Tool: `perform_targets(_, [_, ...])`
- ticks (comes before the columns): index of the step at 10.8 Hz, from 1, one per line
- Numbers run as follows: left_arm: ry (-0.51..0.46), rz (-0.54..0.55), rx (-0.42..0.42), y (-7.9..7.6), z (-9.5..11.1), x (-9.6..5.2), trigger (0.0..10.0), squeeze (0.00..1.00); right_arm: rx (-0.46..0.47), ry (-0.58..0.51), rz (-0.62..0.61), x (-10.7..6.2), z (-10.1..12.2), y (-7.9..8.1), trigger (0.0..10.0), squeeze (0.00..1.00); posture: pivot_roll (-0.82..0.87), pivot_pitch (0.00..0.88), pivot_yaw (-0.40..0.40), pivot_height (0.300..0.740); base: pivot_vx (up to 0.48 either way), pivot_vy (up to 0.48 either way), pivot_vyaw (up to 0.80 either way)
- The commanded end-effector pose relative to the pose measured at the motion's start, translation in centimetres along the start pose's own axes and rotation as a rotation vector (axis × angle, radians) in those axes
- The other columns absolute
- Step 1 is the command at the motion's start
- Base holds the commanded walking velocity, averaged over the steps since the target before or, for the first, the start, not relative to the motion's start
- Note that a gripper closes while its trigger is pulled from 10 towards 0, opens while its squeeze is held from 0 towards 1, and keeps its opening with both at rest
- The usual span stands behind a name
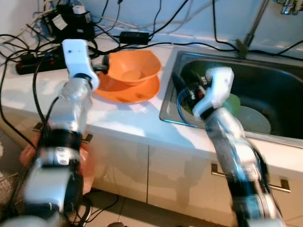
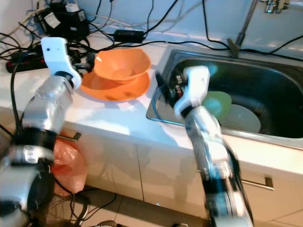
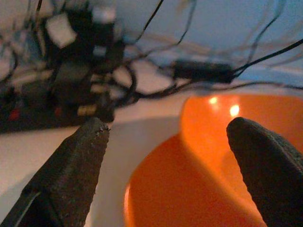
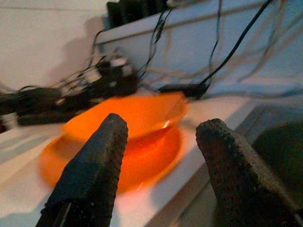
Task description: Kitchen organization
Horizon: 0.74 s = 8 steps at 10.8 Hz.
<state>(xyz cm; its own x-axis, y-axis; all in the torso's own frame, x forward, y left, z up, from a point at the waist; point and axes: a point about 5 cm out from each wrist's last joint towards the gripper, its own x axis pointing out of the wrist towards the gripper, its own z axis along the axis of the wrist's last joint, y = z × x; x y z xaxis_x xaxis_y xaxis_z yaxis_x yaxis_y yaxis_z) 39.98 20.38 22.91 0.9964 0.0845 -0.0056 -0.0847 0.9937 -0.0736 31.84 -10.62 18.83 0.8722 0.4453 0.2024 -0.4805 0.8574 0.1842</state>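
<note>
Your left gripper (image 3: 165, 156): fingers wide apart, holding nothing, at the rim of the orange bowl (image 1: 132, 66) | bowl sits on the orange plate (image 1: 127, 90) on the white counter (image 1: 123, 120) | your right gripper (image 4: 163, 156): spread, empty, at the sink (image 1: 279, 80) edge | green plate (image 2: 218, 103) and pale plate (image 2: 244, 118) lie in the sink | cables (image 1: 28, 52) crowd the counter's back.

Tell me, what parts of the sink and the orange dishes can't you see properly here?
- Sink floor and the green plate: partly hidden by the right gripper in the eye views.
- Faucet: top cut off by the edge.
- Orange plate: middle covered by the orange bowl.
- Orange bowl's left rim: partly hidden by the left gripper in the eye views.
</note>
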Motion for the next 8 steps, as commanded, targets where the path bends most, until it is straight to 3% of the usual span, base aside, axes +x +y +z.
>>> perform_targets(1, [0.046,0.003,-0.059,-0.2,-0.1,0.5,10.0,0.00,0.005,-0.004,0.008,-0.4,0.5,0.6,10.0,0.00,0.06,0.067,0.067,0.740,0.000,0.000,0.00])
perform_targets(4, [0.138,-0.018,-0.196,-0.5,-0.1,1.3,10.0,0.00,0.034,0.029,-0.022,-1.9,0.4,1.6,10.0,0.00,0.05,0.084,0.094,0.740,0.000,0.000,0.00])
perform_targets(8, [0.319,-0.166,-0.320,-2.8,-1.1,1.5,10.0,0.00,0.056,0.056,-0.042,-2.4,0.4,2.4,10.0,0.00,0.06,0.100,0.123,0.740,0.000,0.000,0.00])
